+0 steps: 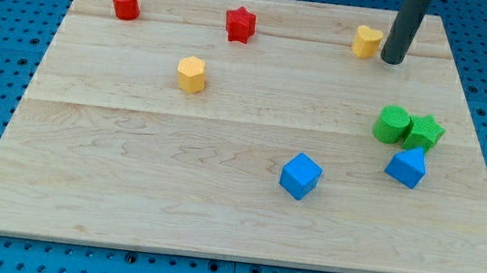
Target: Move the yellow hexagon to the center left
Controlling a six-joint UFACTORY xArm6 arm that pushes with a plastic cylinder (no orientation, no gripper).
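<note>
My tip (390,59) was set just right of the yellow block (366,41), at the board's (218,198) top right. The yellow hexagon (192,74) was placed well apart, towards the view's upper left.

yellow hexagon (192,74) sits flat on the board's upper left-centre, apart from others.

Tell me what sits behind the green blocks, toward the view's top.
Behind the green cylinder and green star lies bare board, then my tip beside the yellow heart. Nothing there is covered.
</note>
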